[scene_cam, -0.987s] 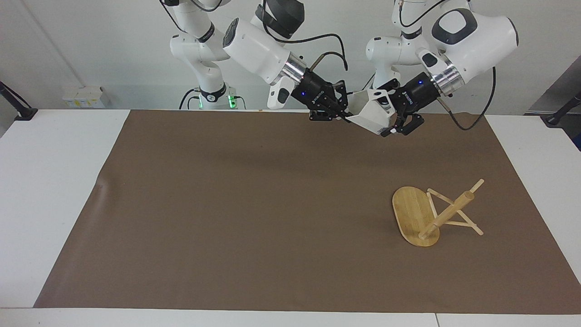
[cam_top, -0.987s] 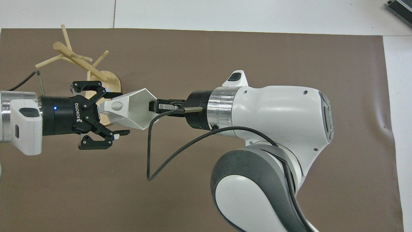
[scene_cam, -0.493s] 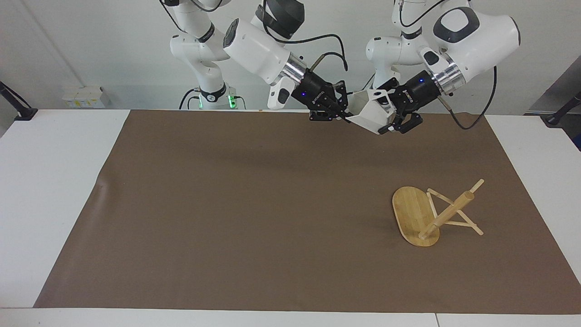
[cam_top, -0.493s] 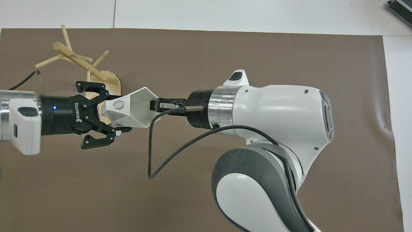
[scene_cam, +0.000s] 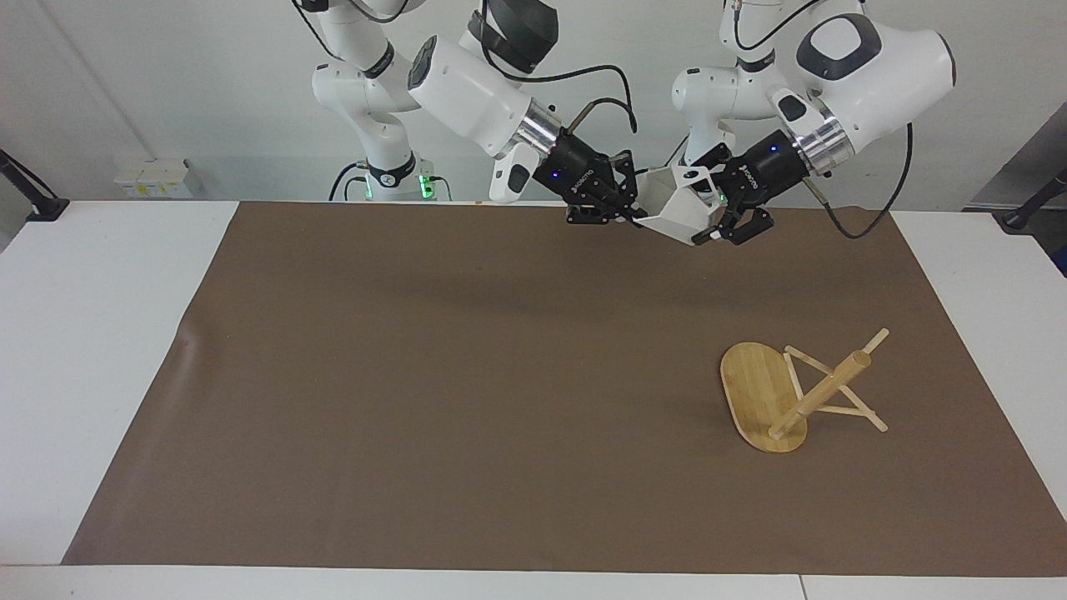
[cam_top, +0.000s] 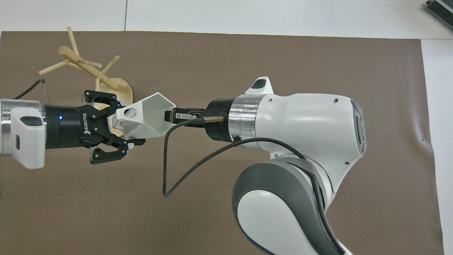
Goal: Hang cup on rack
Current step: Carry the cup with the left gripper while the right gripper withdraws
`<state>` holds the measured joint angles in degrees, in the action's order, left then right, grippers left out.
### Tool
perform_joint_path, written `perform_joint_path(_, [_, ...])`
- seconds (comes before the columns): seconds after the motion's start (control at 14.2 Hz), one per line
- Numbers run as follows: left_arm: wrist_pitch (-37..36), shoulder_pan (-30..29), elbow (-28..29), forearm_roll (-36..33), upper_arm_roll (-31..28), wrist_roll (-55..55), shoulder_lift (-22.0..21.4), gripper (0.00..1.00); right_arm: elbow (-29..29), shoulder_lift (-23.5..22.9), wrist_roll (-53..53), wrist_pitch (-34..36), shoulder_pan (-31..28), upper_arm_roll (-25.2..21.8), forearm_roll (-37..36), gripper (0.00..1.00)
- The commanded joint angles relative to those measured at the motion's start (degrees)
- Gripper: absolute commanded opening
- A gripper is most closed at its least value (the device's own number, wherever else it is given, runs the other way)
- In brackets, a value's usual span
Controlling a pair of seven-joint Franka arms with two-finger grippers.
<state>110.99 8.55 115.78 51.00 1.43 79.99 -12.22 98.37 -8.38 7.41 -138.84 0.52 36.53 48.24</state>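
Note:
The white faceted cup (scene_cam: 677, 212) (cam_top: 145, 118) hangs in the air between both grippers, over the inner part of the mat. My right gripper (scene_cam: 638, 215) (cam_top: 169, 116) is shut on its rim. My left gripper (scene_cam: 708, 218) (cam_top: 130, 123) has its fingers starting to close around the cup's bottom end, by the pierced handle. The bamboo rack (scene_cam: 783, 392) (cam_top: 106, 78) stands upright on the mat, toward the left arm's end and farther from the robots.
A brown mat (scene_cam: 467, 383) covers most of the white table (scene_cam: 92, 333). A black cable (cam_top: 166, 170) loops down from the right wrist.
The left gripper's fingers have started to close from wide open around the cup's bottom end. The cup has tilted slightly and shifted a little. The rack has not moved.

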Motion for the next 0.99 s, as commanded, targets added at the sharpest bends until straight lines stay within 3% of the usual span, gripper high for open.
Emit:
perform_joint_path(0.0, [-0.9, -0.4, -0.9, 1.0, -0.1, -1.5, 0.5, 0.00, -0.5, -0.1, 0.8, -0.6, -0.2, 0.7, 0.5, 0.99])
perform_joint_path(0.42, [-0.6, -0.6, -0.6, 0.9, -0.3, -1.9, 0.5, 0.00, -0.4, -0.1, 0.8, -0.4, -0.3, 0.6, 0.4, 1.00])
perform_joint_path(0.56, [-0.1, -1.3, -0.3, 0.2, -0.3, -2.3, 0.4, 0.00, 0.1, 0.1, 0.8, 1.1, -0.5, -0.3, -2.8, 1.00])
perform_joint_path(0.7, [2.1, -2.0, 0.4, -2.7, -0.2, -5.5, 0.4, 0.00, -0.1, 0.7, 1.5, 9.9, -0.8, -5.6, -10.8, 1.00])
perform_joint_path(0.92, [6.7, -1.4, 0.6, -5.6, -0.2, -11.8, 0.8, 0.00, -0.4, 3.8, 7.5, 22.9, -0.8, -14.2, -17.1, 1.00])
